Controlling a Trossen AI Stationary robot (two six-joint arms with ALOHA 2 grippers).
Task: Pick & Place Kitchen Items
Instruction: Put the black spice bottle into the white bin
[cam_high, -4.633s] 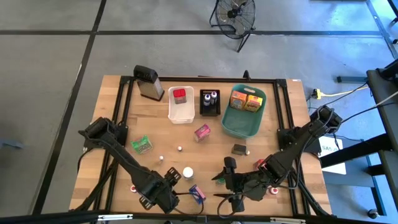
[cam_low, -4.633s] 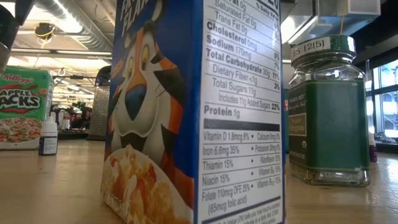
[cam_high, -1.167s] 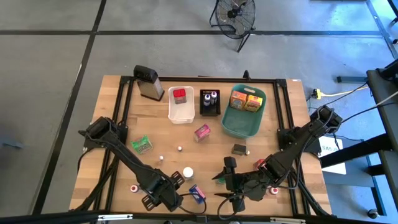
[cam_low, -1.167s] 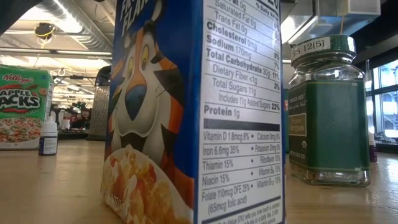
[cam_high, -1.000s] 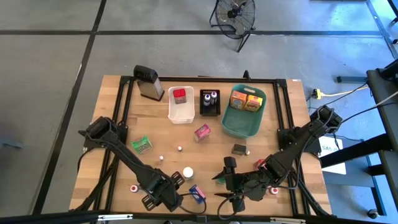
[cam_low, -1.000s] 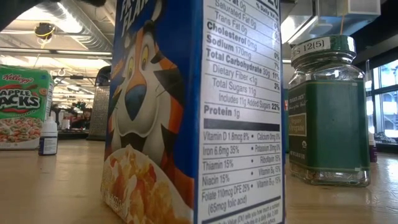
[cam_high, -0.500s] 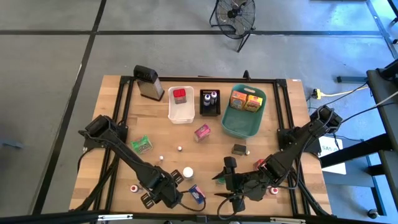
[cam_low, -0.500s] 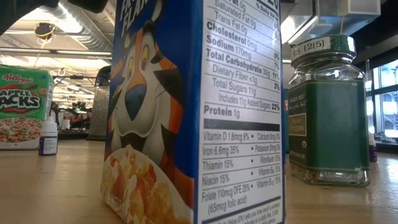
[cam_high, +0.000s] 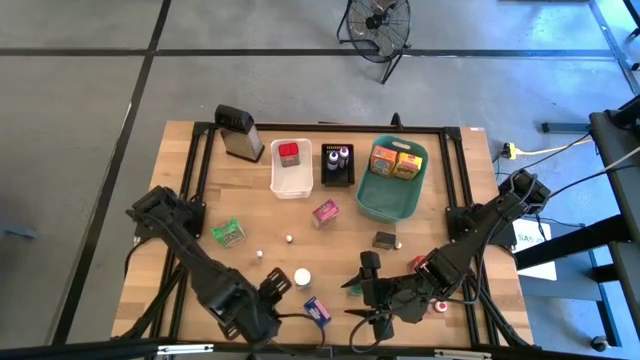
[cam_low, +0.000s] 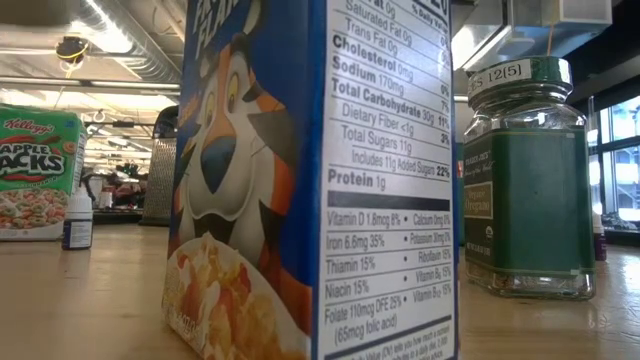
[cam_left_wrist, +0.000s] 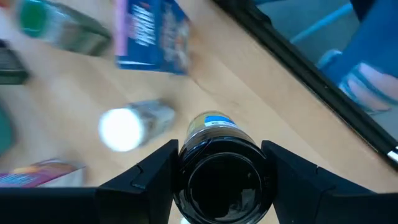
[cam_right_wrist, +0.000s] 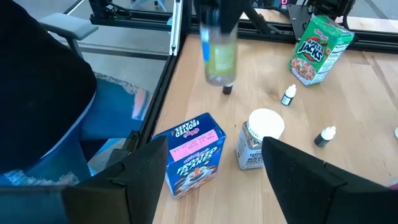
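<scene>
Found the left claw (cam_left_wrist: 221, 168) clamped on a small dark-capped bottle (cam_left_wrist: 214, 124), one finger against each side. Noted a yellow and blue label on the bottle. Saw the bottle carried clear of the desk (cam_right_wrist: 348, 124), near the front edge on the left arm's side, in the right wrist view (cam_right_wrist: 217, 50).

Located the right claw (cam_right_wrist: 205, 180) raised over the front of the desk, fingers spread wide apart with nothing between them. Recorded a blue cereal box (cam_right_wrist: 196, 152) standing upright just ahead of it, with a white-capped jar (cam_right_wrist: 261, 140) just beside the box.

Observed a green cereal box (cam_right_wrist: 317, 46) upright farther back and two little dropper bottles (cam_right_wrist: 288, 94) standing apart on the bare wood. Identified a green-labelled jar (cam_low: 525, 180) beside the blue box in the low view.
</scene>
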